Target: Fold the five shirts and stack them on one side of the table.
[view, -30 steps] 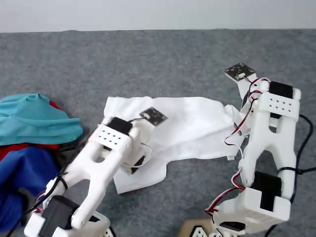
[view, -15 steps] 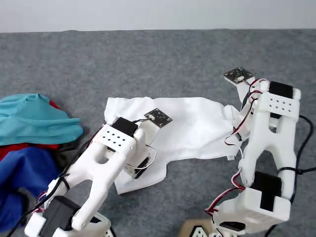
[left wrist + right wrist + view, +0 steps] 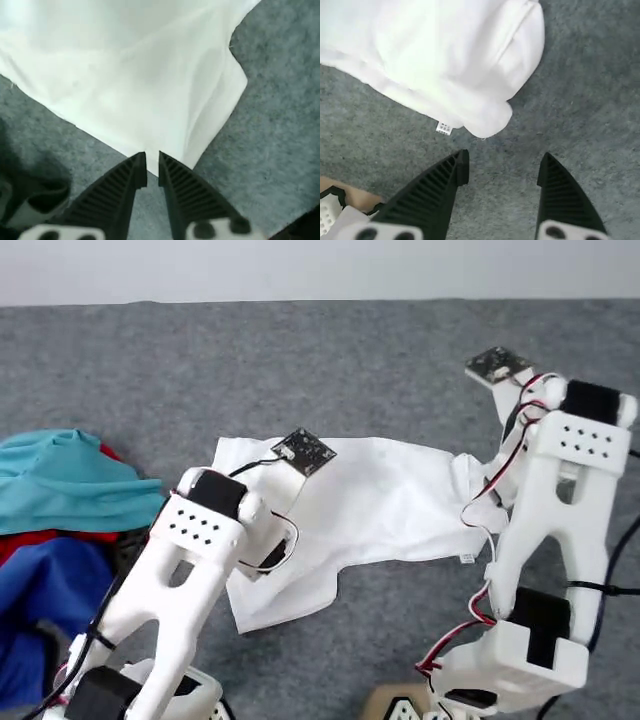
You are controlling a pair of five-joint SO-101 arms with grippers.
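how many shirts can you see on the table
4 clear: a white shirt spread mid-table, and a teal shirt, red shirt and blue shirt heaped at the left edge of the table, teal on top. A dark cloth beside the heap may be a fifth.

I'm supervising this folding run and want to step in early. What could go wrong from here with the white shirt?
The left gripper looks shut above the white shirt's edge; lowered so, it might push cloth rather than pinch it. The right gripper, jaws open, hangs beside the bunched end, so a grasp may catch several layers and fold crookedly.
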